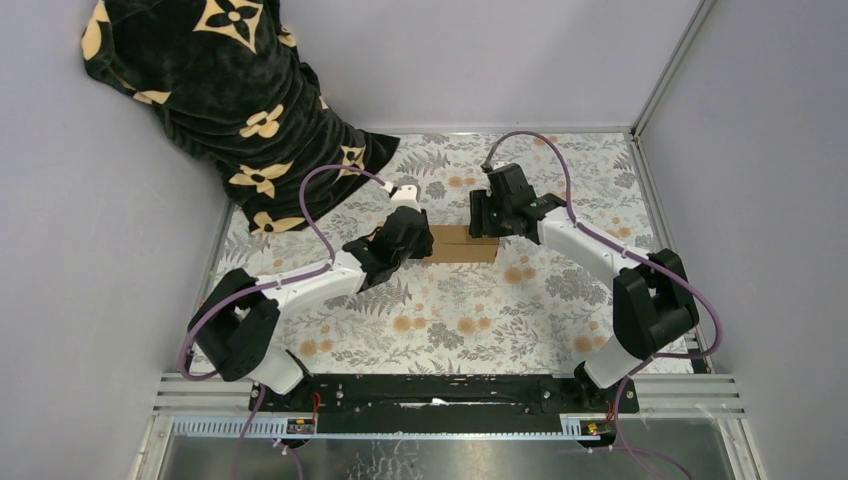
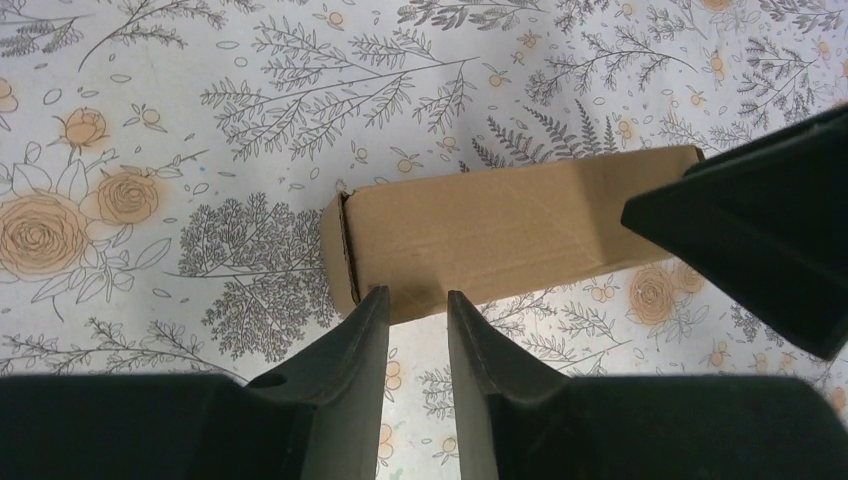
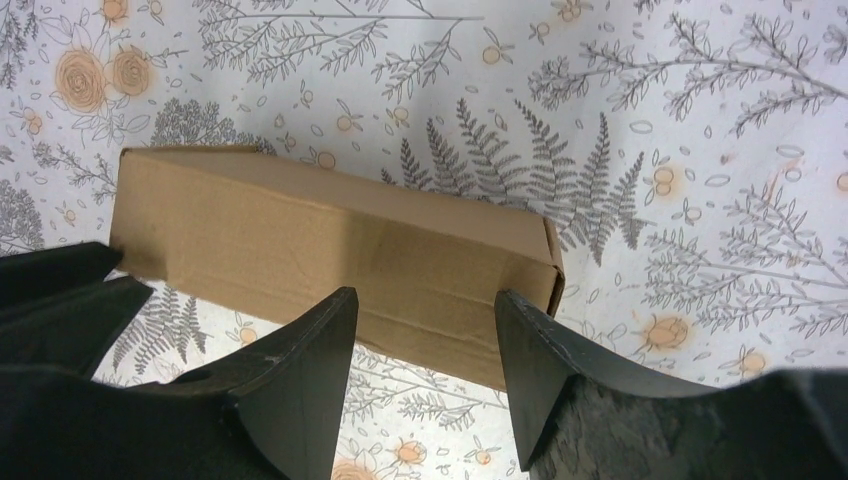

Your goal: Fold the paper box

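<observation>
Both sets of jaws are standing apart and clamping nothing. The left jaws, at the end of the left arm (image 1: 310,280), are showing only a narrow gap, with bare floral counter (image 1: 450,320) visible through it. Their fingertips (image 2: 372,305) are sitting right at the near long side of the paper box (image 1: 465,243), close to its left end. Whether they are touching the cardboard I cannot tell. The right jaws, on the right arm (image 1: 590,245), are standing noticeably wider. In the right wrist view their fingertips (image 3: 335,320) are overlapping the near long edge of the box (image 3: 300,240) toward its right end. Whether they are pressing on it or hovering over it is not clear.

The paper box is lying closed and flat on the counter near its middle, as a long, low brown block. Its long axis is running left to right between the two wrists. In the left wrist view the box (image 2: 500,235) is showing a closed end at the left, marked by a thin dark seam. One black finger of the right jaws is covering its far right corner. In the right wrist view the left jaws are showing as a dark shape at the box's left end.

A black cloth (image 1: 220,90) patterned with pale flower shapes is lying heaped at the far left corner, well apart from the box.
</observation>
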Robot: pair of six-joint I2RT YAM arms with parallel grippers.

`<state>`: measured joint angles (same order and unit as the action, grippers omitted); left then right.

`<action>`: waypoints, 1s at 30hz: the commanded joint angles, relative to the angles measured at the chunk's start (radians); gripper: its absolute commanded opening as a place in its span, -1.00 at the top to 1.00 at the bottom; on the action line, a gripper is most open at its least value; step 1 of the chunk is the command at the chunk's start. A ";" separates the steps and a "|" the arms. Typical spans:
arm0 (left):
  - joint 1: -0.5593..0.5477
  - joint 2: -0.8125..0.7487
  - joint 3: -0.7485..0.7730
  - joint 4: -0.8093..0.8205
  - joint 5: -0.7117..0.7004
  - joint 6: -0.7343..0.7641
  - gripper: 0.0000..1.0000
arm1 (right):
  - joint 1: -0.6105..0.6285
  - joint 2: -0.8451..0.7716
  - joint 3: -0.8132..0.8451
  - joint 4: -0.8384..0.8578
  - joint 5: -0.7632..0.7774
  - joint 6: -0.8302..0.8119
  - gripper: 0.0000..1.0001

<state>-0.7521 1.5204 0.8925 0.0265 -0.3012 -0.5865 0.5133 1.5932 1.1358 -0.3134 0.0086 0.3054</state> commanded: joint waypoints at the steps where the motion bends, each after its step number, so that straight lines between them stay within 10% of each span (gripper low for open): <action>1: 0.004 -0.013 -0.029 -0.154 -0.009 -0.050 0.30 | -0.020 0.058 0.069 -0.107 0.008 -0.064 -0.22; 30: -0.014 0.071 0.111 -0.223 -0.017 -0.072 0.29 | 0.037 0.042 -0.022 -0.175 0.138 -0.015 0.00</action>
<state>-0.7528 1.5436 0.9764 -0.1284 -0.3187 -0.6567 0.5350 1.6073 1.1736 -0.4744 0.0937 0.2680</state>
